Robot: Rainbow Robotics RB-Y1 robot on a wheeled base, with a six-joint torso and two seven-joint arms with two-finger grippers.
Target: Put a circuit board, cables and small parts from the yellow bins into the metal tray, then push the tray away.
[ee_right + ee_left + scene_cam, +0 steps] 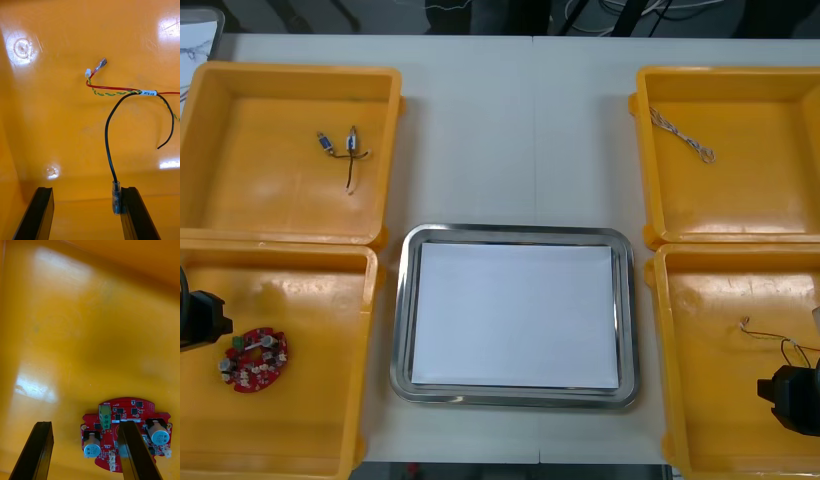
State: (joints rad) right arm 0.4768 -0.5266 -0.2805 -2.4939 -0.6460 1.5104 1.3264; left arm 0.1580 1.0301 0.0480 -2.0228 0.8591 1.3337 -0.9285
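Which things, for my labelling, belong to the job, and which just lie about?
Job: left gripper over circuit board; right gripper over black cable; red and yellow cable; twisted cable; small metal parts; metal tray; yellow bins.
Lying about: cords beyond table.

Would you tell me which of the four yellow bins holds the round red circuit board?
The near bin on the robot's left: only it contains the circuit board.

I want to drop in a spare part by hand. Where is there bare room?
The metal tray is bare inside; so is the table strip beyond it, between the far yellow bins. Crowded: the near bins, where the open left pincer hangs by the circuit board and the open right pincer by the cables.
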